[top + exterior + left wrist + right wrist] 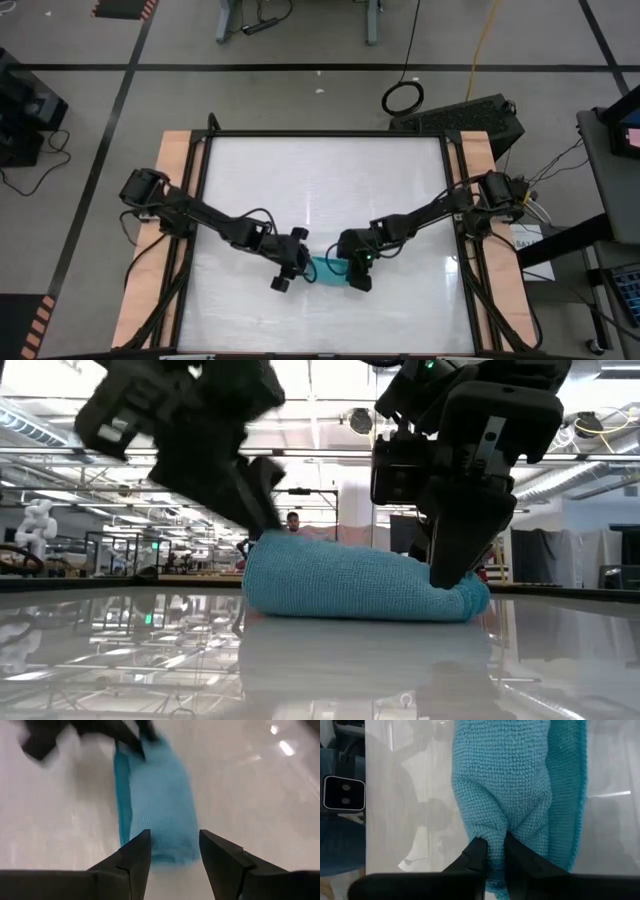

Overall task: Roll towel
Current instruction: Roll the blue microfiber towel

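The towel (328,270) lies rolled into a thick turquoise bundle on the white table (330,190), in the middle of its width and nearer the front edge than the back one. Its long axis runs side to side, from the left arm's end to the right arm's end. In the low view the roll (350,582) sits flat on the glossy top, rounded at both ends, its right end pinched into a small lobe.

The right gripper (492,851) comes down on that right end with its fingers drawn narrow, a fold of the towel's (515,785) pile caught between the tips. From above, the right gripper (352,272) sits at the towel's right end, its arm reaching in from the table's right edge with the elbow bent and the wrist turned down steeply.

The left gripper (172,845) stands apart from the cloth with its fingers spread and nothing between them; the near end of the towel (157,795) shows through the gap, just beyond the tips. In the high view the left gripper (292,262) is just beside the towel's left end, its arm stretched from the table's left edge and angled down toward the front.
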Controlling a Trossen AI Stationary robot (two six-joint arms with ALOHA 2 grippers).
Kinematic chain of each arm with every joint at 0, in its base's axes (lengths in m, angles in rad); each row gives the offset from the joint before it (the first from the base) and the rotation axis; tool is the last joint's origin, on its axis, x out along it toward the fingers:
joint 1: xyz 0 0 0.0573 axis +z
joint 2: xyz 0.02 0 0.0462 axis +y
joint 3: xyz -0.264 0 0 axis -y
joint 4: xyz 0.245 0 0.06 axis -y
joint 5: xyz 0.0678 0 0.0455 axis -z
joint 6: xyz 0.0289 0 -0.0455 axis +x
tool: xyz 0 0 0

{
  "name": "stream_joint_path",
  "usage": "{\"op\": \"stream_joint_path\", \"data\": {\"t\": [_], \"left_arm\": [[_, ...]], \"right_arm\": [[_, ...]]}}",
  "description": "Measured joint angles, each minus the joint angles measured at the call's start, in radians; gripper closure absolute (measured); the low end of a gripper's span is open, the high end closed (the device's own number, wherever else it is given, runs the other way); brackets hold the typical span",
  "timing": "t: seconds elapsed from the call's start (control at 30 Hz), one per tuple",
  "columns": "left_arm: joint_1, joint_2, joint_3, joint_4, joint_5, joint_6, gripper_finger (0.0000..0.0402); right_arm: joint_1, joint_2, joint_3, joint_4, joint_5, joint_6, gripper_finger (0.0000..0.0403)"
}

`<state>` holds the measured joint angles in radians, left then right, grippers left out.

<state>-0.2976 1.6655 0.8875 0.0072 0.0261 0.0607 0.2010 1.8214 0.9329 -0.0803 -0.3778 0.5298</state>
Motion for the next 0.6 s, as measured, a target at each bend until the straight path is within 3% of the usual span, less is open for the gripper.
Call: {"op": "stream_joint_path", "data": {"t": [0.43,0.6], "left_arm": [[0.079,0.112,-0.002,0.011,0.16,-0.111,0.0229],[0.107,0.115,-0.002,0.011,0.21,-0.137,0.0229]], "right_arm": [[-0.006,0.0,0.0,0.0,-0.021,0.045,0.0365],[-0.006,-0.022,0.001,-0.009,-0.037,0.054,0.0326]]}}
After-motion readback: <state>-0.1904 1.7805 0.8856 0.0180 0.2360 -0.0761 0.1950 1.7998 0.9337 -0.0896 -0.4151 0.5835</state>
